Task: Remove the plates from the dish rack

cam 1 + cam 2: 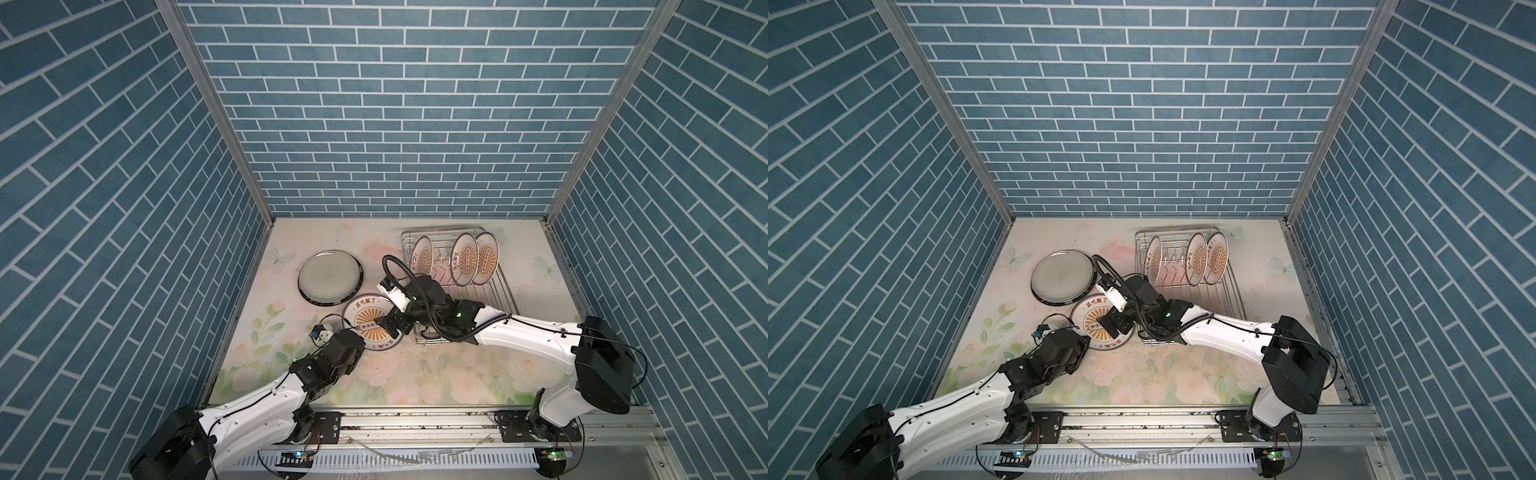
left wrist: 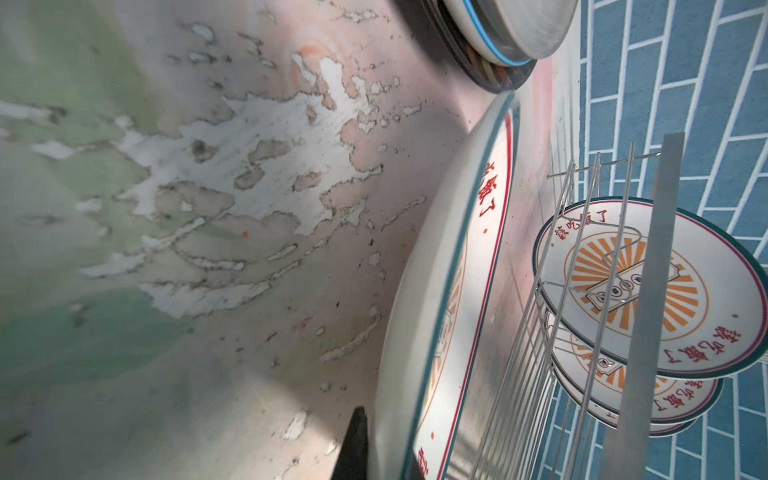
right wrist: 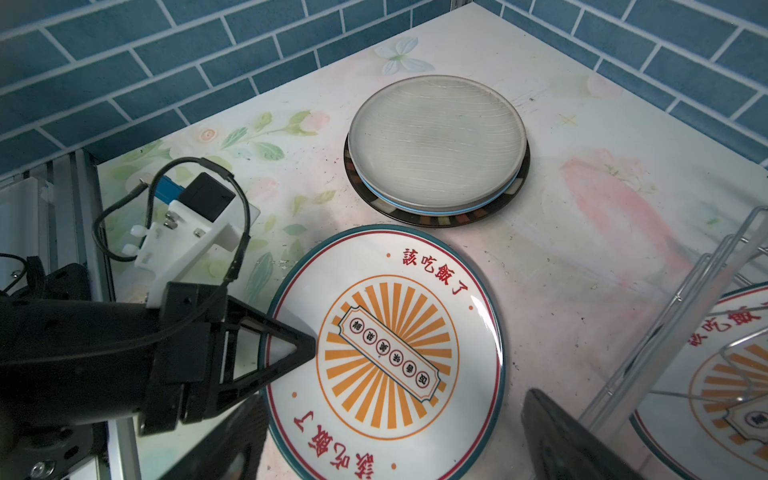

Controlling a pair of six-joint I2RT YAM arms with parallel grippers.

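A white sunburst plate is low over the table, left of the dish rack. My left gripper is shut on this plate's rim; one finger shows under the rim and its tip lies on top. My right gripper hovers open over the same plate, its fingers wide on either side and touching nothing. Three sunburst plates stand upright in the rack.
A grey plate tops a short stack of plates at the back left, close behind the held plate. The rack's wire side is right beside my right gripper. Blue tiled walls enclose the table.
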